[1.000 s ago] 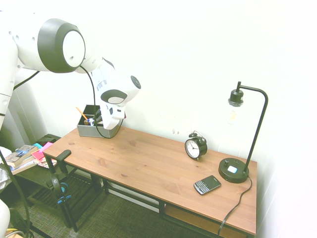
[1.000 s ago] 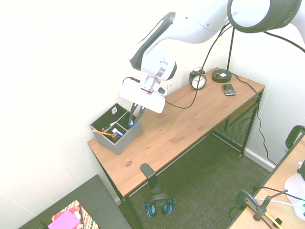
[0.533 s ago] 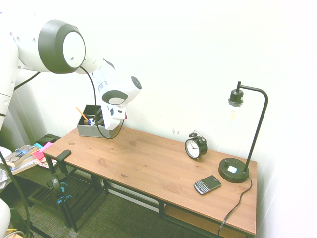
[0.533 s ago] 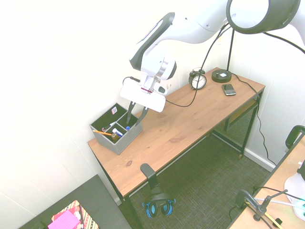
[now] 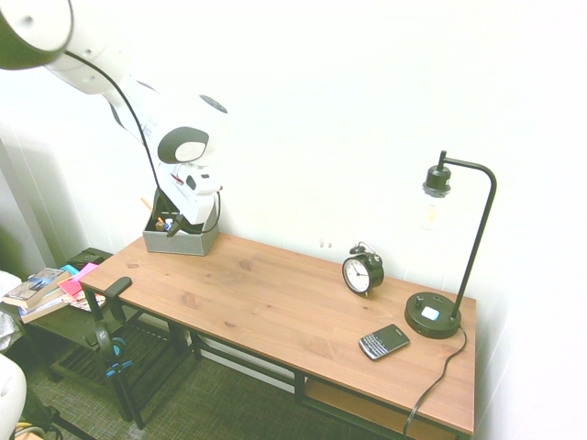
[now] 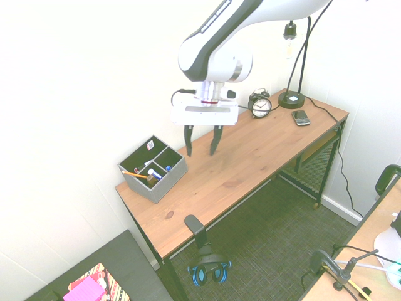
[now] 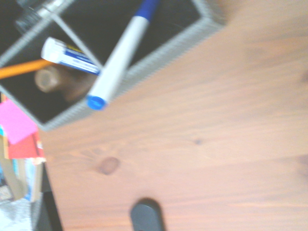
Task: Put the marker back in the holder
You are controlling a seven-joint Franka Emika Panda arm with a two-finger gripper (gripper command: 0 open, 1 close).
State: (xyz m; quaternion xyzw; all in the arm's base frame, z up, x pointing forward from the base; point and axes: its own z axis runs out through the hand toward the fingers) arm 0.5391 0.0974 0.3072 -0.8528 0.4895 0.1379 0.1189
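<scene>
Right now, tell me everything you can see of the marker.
The marker is a slim pen with a white barrel and blue at both ends, plastic by its look. It stands tilted in the holder, a grey open-topped box with a dark inside, leaning against a wall of its compartment with one blue end sticking up above the rim. The gripper hangs open above the desk, apart from it.

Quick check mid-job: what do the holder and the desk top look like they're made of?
Holder: probably fabric-covered or felt-like board, matte grey; its walls show a ribbed weave in the wrist view. Desk top: wood or wood veneer, warm brown, satin; grain lines and knots show.
</scene>
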